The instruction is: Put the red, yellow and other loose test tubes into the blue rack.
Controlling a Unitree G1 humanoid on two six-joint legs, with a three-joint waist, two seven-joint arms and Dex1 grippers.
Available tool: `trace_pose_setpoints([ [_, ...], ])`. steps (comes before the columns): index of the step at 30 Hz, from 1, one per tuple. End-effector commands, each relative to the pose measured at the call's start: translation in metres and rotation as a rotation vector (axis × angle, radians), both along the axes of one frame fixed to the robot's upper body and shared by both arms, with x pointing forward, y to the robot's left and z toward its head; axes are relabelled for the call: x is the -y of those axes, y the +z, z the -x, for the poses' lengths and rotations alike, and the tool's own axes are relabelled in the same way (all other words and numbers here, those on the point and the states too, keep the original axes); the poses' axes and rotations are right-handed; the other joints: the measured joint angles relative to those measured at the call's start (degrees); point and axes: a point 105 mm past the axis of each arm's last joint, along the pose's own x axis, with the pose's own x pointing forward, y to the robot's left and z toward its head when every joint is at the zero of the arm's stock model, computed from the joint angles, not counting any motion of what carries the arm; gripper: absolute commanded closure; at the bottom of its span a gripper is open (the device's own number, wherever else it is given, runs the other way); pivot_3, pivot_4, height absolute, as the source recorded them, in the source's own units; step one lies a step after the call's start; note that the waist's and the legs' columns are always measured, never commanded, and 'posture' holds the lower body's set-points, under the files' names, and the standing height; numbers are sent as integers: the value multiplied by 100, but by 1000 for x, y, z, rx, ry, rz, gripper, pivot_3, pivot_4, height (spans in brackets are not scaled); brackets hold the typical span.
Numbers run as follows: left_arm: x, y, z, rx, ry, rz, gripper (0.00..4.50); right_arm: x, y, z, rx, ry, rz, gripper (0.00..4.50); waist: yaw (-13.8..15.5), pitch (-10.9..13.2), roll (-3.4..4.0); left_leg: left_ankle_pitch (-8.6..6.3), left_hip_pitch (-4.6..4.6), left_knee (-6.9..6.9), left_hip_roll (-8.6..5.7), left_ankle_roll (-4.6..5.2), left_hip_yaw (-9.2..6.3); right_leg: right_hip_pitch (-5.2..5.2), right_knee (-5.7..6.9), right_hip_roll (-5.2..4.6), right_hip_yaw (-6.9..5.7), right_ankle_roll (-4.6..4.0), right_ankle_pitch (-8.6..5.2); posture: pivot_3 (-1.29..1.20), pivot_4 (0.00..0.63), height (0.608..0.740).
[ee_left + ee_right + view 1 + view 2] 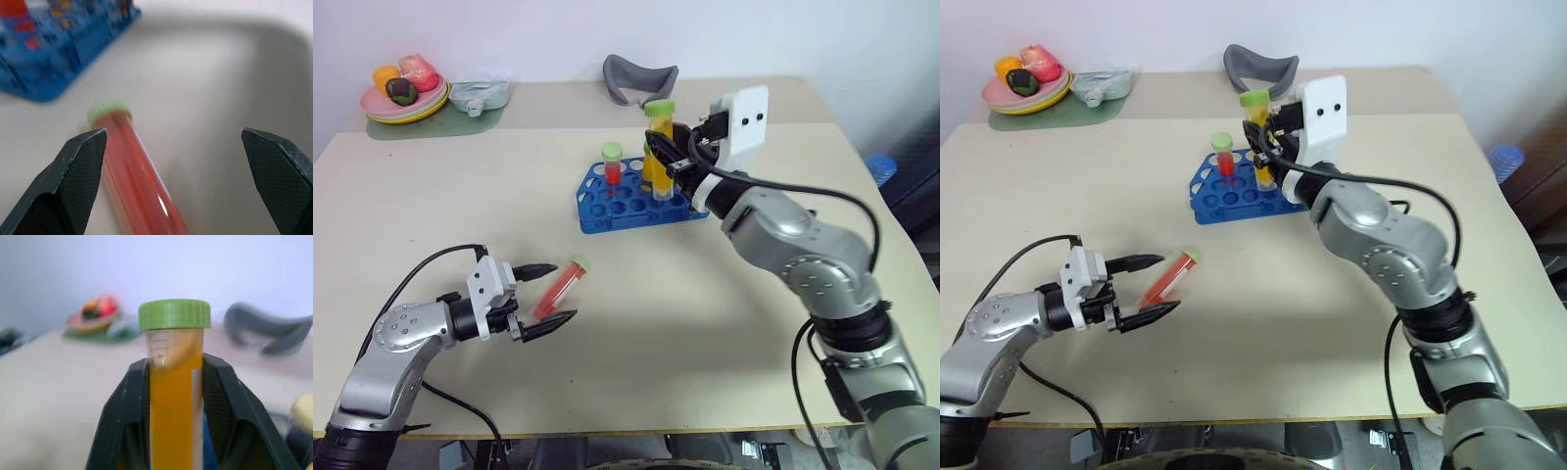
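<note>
A red tube (558, 287) with a pale green cap lies on the table at the front left. My left gripper (548, 297) is open, with one finger on each side of this tube; the left wrist view shows the tube (132, 166) close to one fingertip (83, 161). The blue rack (607, 211) stands at the table's middle, and a red-filled tube (612, 166) stands upright in it. My right gripper (658, 152) is shut on a yellow tube (175, 382) with a green cap and holds it upright over the rack's right part.
A plate of fruit (403, 96) on a green mat and a pale green item (478, 95) sit at the back left corner. A grey curved object (638, 78) lies behind the rack. A pale cap (303, 411) shows beside the held tube.
</note>
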Motion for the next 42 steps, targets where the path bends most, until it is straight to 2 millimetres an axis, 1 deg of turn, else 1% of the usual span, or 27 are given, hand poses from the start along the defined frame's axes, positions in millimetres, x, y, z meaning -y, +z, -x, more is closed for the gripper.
trace_pose_setpoints([
  [1, 0, 12, -6, 43, 26, 54, 0, 0, -4, -4, 157, -43, 12, 3351, -14, 1, 1, 0, 0, -2, 0, 0, 2, -2, 1, 0, 2, 0, 0, 0, 150, 740],
  [4, 0, 18, -11, 60, 53, 86, 0, -7, -15, -6, 191, -25, -14, 3351, -18, 2, 3, 1, 0, -4, 0, -1, 4, -7, 5, 0, 3, 0, 0, 0, 150, 740],
  [7, 2, 22, -14, 66, 66, 111, 0, -10, -20, -11, 212, -35, -34, 3351, -12, 2, 3, 3, 0, -2, 1, -5, 3, -8, 11, -1, 3, 0, 0, 0, 150, 740],
  [13, 6, 24, -13, 69, 74, 126, 0, -18, -32, -20, 215, -32, -51, 3351, -10, 2, 3, 4, 1, 4, 0, -7, 3, -5, 15, -2, 3, 0, 0, 0, 150, 740],
  [15, 7, 26, -12, 70, 75, 127, 0, -19, -37, -22, 216, -41, -44, 3351, -15, 2, 3, 4, 1, 4, 0, -8, 3, -5, 15, -2, 3, 0, 0, 0, 150, 740],
  [22, 6, 31, -13, 69, 81, 129, 0, -10, -49, -31, 208, -94, -50, 3351, -16, 2, 3, 5, 3, 4, 0, -10, 3, -5, 19, -2, 3, 0, 0, 0, 150, 740],
  [29, 2, 27, -11, 63, 86, 128, 0, -7, -60, -35, 187, -113, -42, 3351, -23, 1, 4, 5, 6, 3, 0, -10, 3, -5, 21, -2, 3, 0, 0, 0, 150, 740],
  [33, -4, 20, -10, 56, 89, 128, 0, -12, -62, -34, 180, -91, -43, 3351, -30, 1, 4, 6, 8, 3, 0, -10, 4, -5, 24, -2, 4, 0, 0, 0, 150, 740],
  [42, -7, 15, -10, 58, 93, 134, 0, -19, -65, -37, 179, -80, -42, 3351, -38, 1, 4, 7, 12, 4, 0, -12, 3, -3, 31, -1, 4, 0, 0, 0, 150, 740],
])
